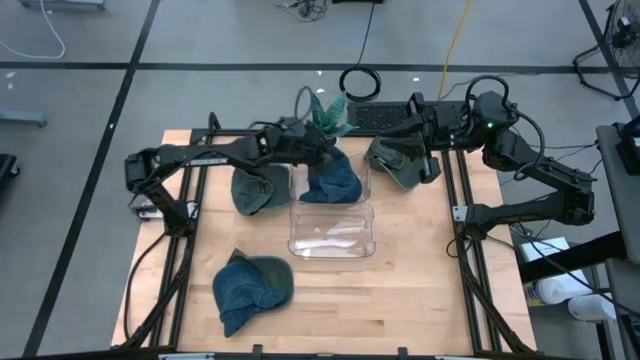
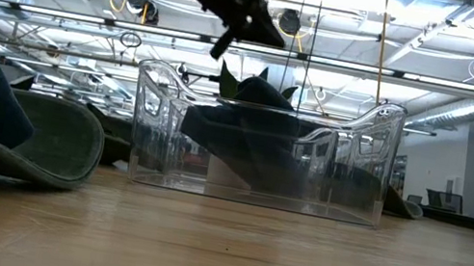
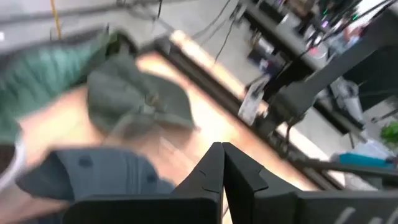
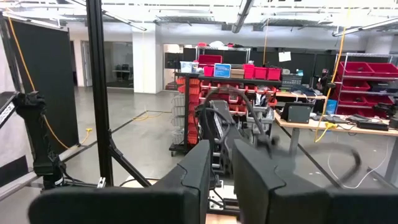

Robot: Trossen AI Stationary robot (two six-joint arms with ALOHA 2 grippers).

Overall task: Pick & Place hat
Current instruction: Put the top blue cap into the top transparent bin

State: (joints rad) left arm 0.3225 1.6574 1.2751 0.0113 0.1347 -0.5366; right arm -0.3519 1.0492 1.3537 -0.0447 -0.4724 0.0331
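The wooden table (image 1: 420,290) carried everything, framed by dark rails along both sides. At its middle stood a clear plastic bin (image 1: 331,232), open at the top. A blue cap (image 1: 330,180) hung over the bin's far rim, partly inside; in the low view its dark cloth (image 2: 246,135) showed through the clear walls.

The left arm (image 1: 200,155) stretched across from the table's left side, its gripper (image 1: 322,148) above the blue cap at the bin's far edge. In the left wrist view its fingers (image 3: 214,168) were pressed together with nothing between them. The right arm (image 1: 540,180) was folded at the right rear corner, its gripper (image 1: 432,125) pointing level into the room; the right wrist view showed its fingers (image 4: 196,168) only slightly apart and holding nothing.

A second blue cap (image 1: 250,288) lay near the front left of the table, well apart from the bin. A dark green cap (image 1: 255,188) lay just beside the bin's left wall. An olive cap (image 1: 398,160) lay at the right rear, near the right gripper. A leafy green plant sat at the far edge behind the bin.
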